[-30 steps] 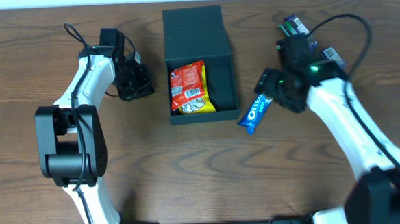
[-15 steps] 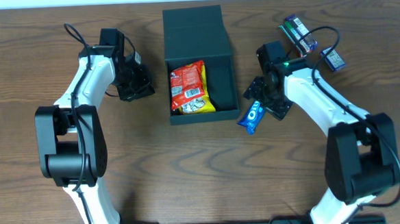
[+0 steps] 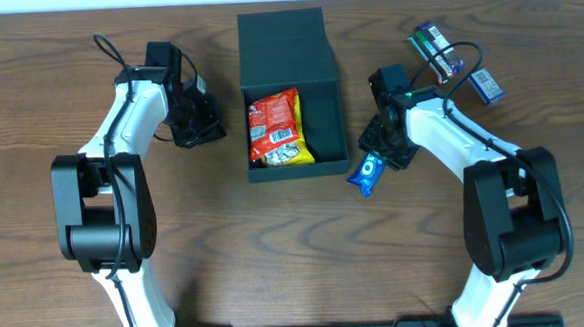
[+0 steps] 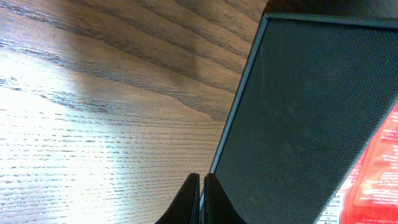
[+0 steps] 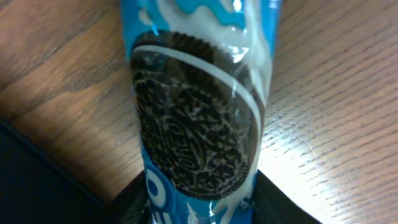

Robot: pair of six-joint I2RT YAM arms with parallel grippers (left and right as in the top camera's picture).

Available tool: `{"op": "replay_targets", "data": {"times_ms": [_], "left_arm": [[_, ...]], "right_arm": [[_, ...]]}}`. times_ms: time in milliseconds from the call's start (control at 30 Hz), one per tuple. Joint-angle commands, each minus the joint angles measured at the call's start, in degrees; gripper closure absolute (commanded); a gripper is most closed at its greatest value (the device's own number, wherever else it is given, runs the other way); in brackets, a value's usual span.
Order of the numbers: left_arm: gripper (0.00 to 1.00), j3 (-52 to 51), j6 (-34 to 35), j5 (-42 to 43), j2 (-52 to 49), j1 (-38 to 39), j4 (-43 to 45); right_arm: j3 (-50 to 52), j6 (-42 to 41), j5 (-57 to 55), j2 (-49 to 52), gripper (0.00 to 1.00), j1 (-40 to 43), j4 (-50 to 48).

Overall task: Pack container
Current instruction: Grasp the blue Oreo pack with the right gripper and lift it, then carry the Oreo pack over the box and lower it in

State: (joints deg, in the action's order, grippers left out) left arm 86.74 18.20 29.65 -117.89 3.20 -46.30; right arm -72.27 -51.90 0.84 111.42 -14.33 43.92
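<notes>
The container (image 3: 330,111) is a dark teal box at table centre, its lid (image 3: 282,44) flipped open to the back. A red snack packet (image 3: 275,130) lies inside. Just off its front right corner a blue Oreo packet (image 3: 368,172) lies on the wood, and my right gripper (image 3: 382,149) is shut on its upper end. In the right wrist view the Oreo packet (image 5: 199,124) fills the gap between the dark fingers (image 5: 283,202). My left gripper (image 3: 211,123) hovers shut and empty by the box's left wall. The left wrist view shows its shut fingertips (image 4: 201,186) at the container's edge (image 4: 311,112).
A green and blue snack bar (image 3: 434,48) and a small blue packet (image 3: 486,83) lie at the back right, behind my right arm. Bare wood surrounds the box on the left and in front.
My right arm has swung in towards the box and come down over the Oreo packet, and its jaws have narrowed onto it. The left arm has not moved.
</notes>
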Motion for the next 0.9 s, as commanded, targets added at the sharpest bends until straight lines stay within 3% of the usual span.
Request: {"op": "replay_targets", "data": {"times_ms": [0, 300, 667, 867], "left_arm": [[0.94, -0.24, -0.22, 0.22, -0.87, -0.17, -0.37], [0.94, -0.24, -0.22, 0.22, -0.87, -0.17, -0.37], [0.94, -0.24, -0.20, -0.17, -0.87, -0.17, -0.35], [0.94, -0.24, -0.20, -0.22, -0.87, -0.17, -0.13]], "right_arm": [[0.00, 0.35, -0.44, 1.49, 0.65, 0.44, -0.07], [-4.11, 6.54, -0.46, 1.42, 0.65, 0.81, 2.64], [-29.14, 21.49, -1.79, 1.42, 0.69, -1.16, 19.54], [-35.01, 28.28, 1.57, 1.46, 0.67, -7.91, 19.61]]}}
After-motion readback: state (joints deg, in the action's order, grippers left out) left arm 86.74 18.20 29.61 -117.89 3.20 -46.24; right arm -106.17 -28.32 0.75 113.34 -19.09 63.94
